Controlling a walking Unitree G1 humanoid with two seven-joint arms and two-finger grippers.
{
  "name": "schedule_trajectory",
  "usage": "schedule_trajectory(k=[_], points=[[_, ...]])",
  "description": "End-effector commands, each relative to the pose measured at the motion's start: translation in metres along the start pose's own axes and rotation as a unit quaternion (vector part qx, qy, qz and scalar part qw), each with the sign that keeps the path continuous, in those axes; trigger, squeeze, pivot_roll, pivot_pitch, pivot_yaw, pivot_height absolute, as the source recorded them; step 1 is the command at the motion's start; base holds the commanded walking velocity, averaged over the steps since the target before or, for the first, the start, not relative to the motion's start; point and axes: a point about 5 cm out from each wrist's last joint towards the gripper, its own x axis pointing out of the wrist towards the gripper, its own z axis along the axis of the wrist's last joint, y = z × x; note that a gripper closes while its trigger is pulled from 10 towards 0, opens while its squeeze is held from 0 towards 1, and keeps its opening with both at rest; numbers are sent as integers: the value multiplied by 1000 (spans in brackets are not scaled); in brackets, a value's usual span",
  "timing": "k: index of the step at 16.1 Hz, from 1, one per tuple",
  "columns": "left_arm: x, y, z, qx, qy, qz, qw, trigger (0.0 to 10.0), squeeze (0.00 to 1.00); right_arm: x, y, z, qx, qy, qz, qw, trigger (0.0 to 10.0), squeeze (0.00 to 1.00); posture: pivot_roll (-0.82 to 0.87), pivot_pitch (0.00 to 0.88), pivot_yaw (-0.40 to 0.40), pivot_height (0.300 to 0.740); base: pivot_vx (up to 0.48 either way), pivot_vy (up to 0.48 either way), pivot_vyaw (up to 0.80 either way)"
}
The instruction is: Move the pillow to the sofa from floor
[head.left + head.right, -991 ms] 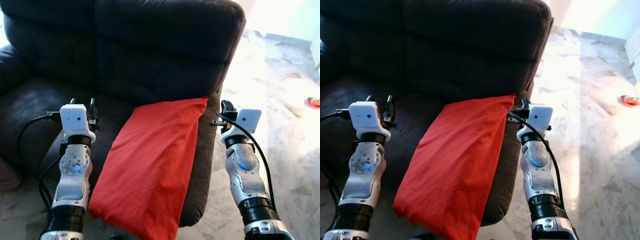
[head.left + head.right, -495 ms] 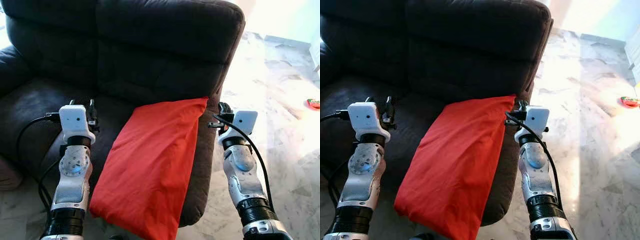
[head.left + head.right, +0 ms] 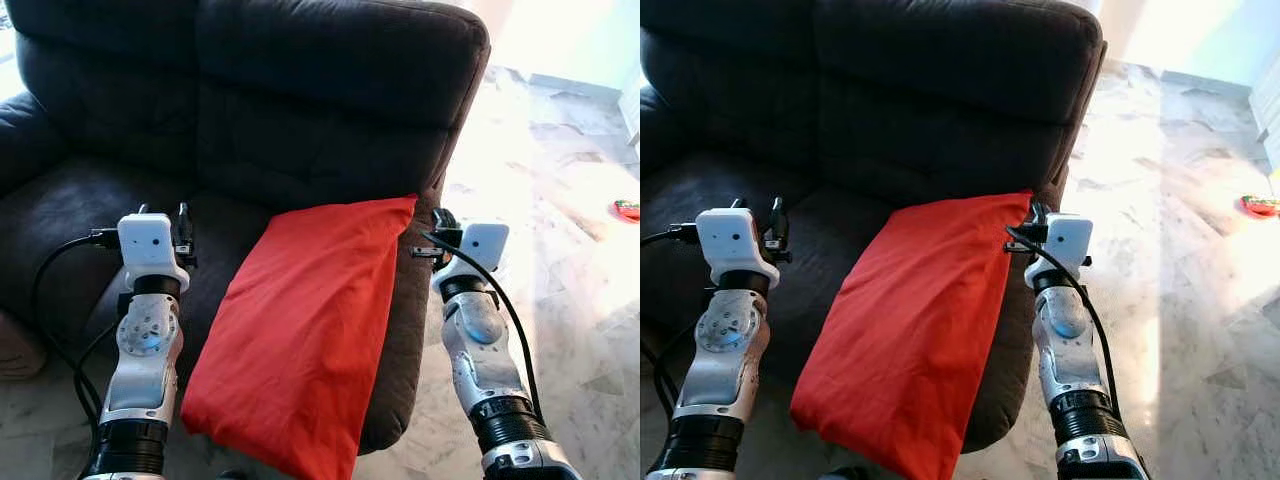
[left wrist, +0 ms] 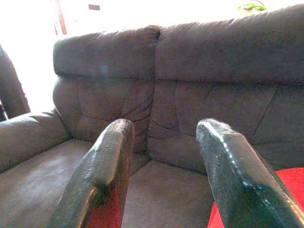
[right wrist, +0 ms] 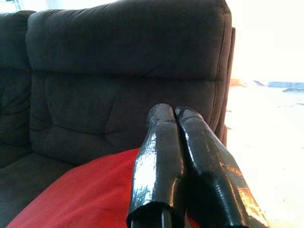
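The red pillow (image 3: 300,330) lies slanted on the right part of the dark sofa (image 3: 300,110), its lower end hanging over the seat's front edge. My left gripper (image 4: 164,128) is open over the bare seat cushion, left of the pillow (image 4: 289,180), with nothing between its fingers. My right gripper (image 5: 172,111) is shut with its two fingers pressed together. It hovers at the pillow's upper right corner (image 5: 90,190), by the sofa's right side (image 3: 440,218).
Pale marble floor (image 3: 560,180) stretches to the right of the sofa. A small red and green object (image 3: 628,209) lies on it at the far right. The sofa's left armrest (image 3: 20,130) rises at the left edge.
My right arm has shifted slightly left, closer to the pillow's upper right corner. The pillow and my left arm have stayed put.
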Motion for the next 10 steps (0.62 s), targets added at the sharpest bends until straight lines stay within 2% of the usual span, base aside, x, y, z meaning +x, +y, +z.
schedule_trajectory(k=[1, 3, 10], points=[[-3, 0, 0, -7, 5, -2, 1000, 10000, 0, 1, 0, -1, -5, 1, 0, 1000, 10000, 0, 128, 87, -67, 730, 0, 0, 0], [-3, 0, 0, -9, 6, -2, 1000, 10000, 0, 2, 2, 0, -12, -1, 6, 1000, 10000, 0, 128, 88, -68, 730, 0, 0, 0], [-5, 2, 1, -10, 11, 2, 1000, 10000, 0, 3, 1, -1, -12, 6, 1, 1000, 10000, 0, 133, 117, -74, 730, 0, 317, 0]])
